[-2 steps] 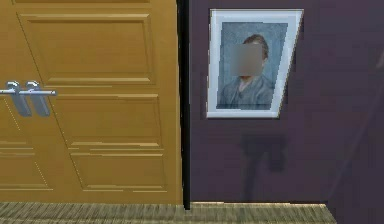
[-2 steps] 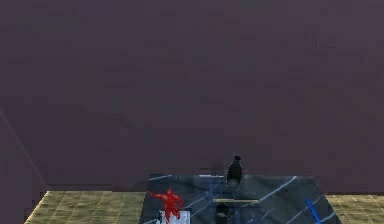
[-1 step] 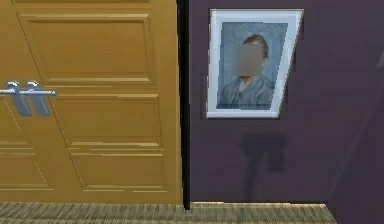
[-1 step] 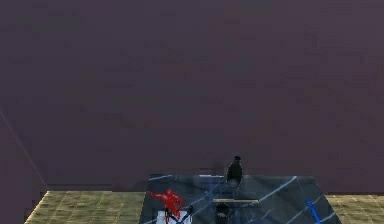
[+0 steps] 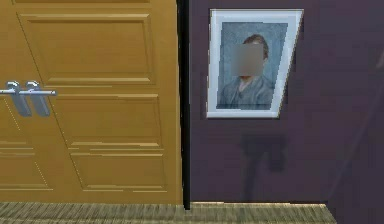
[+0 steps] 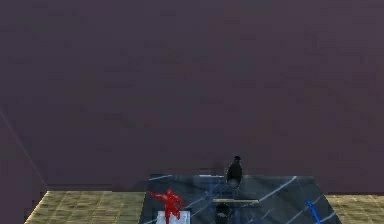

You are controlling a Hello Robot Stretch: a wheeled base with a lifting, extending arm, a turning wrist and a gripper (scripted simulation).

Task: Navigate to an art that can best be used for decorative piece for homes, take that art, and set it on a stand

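Note:
A framed portrait picture (image 5: 253, 64) in a white frame hangs on the dark purple wall at the forward view's right. In the arm side view a dark, marble-like stand top (image 6: 285, 195) with blue veins lies at the bottom middle, against the purple wall. On its far edge stands a small dark figurine (image 6: 235, 170). A small red figure (image 6: 171, 203) sits near its left corner, on something white (image 6: 160, 216).
Tall wooden double doors (image 5: 95, 100) with silver handles (image 5: 28, 97) take up the forward view's left, closed. A strip of tan woven floor (image 5: 200, 213) runs along the bottom. The same tan floor (image 6: 90, 207) lies left of the stand in the arm side view.

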